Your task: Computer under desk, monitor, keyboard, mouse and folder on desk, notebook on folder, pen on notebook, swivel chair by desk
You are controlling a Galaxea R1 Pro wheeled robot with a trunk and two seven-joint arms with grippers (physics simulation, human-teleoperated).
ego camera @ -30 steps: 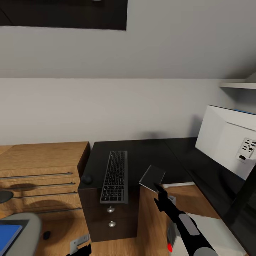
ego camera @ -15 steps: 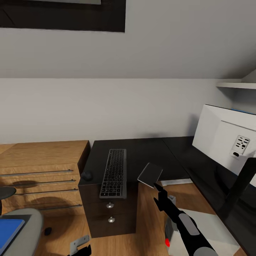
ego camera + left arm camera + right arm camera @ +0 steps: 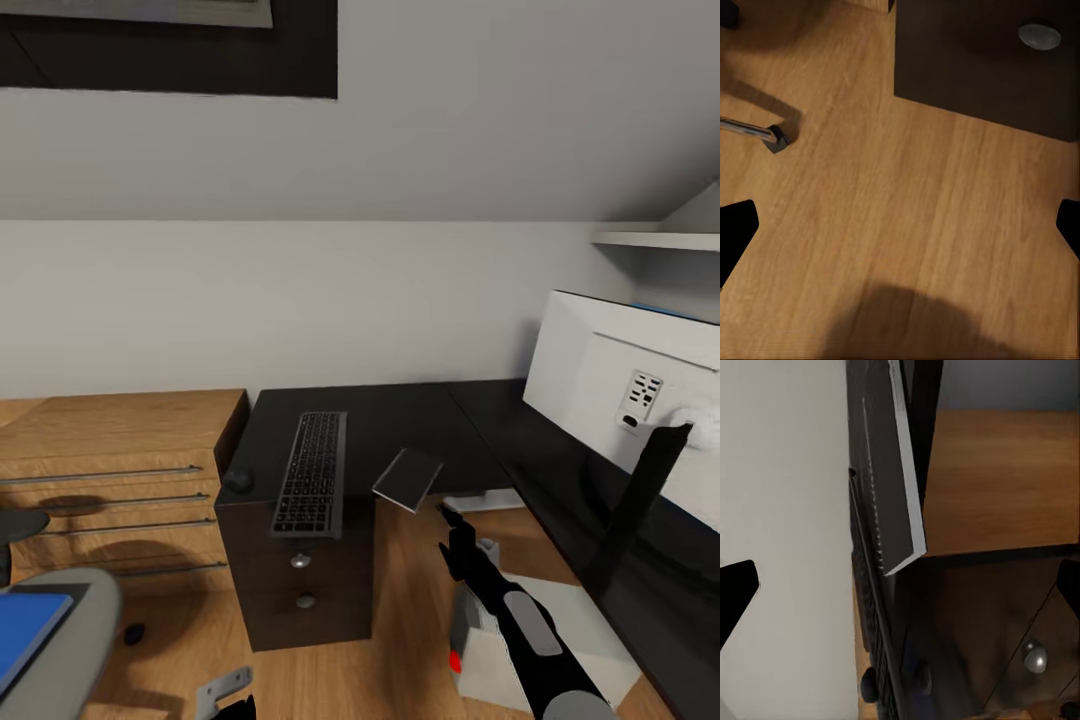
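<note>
No text, label, brand or number can be read anywhere. The keyboard [image 3: 311, 474] on the table [image 3: 400, 425] shows key rows too small to make out any characters, and the port panel on the white back of the monitor [image 3: 600, 385] carries only dark unreadable marks.

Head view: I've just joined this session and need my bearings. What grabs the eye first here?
The notebook lies tilted over the inner edge of the black desk, just ahead of the open right gripper. Left of it lies the keyboard, with the mouse at the corner. The monitor shows its white back at right.
</note>
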